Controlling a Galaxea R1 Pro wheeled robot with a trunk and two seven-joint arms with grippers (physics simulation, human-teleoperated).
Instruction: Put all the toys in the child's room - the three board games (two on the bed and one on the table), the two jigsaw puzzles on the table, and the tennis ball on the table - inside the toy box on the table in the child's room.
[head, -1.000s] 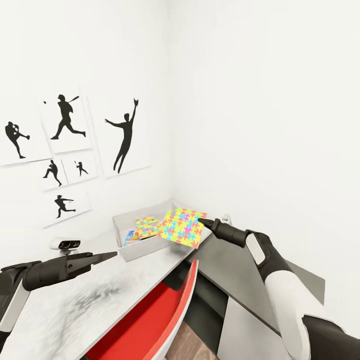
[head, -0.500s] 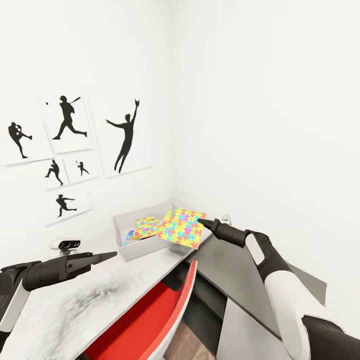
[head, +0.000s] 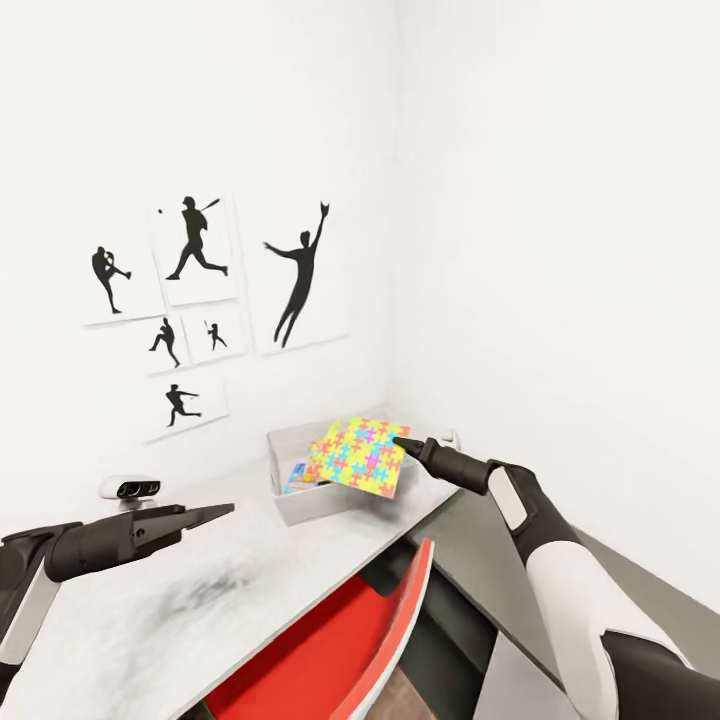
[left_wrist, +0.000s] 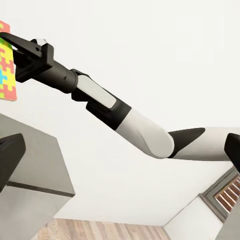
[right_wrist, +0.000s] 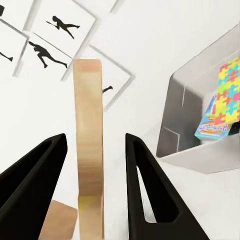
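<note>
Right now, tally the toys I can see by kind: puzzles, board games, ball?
Jigsaw puzzles: 2, one held by the right gripper above the toy box (held puzzle), one lying in the box (puzzle in the box).
Board games: 1, board game in the box under that puzzle.
Tennis ball: 0 visible.
Total: 3 toys.
</note>
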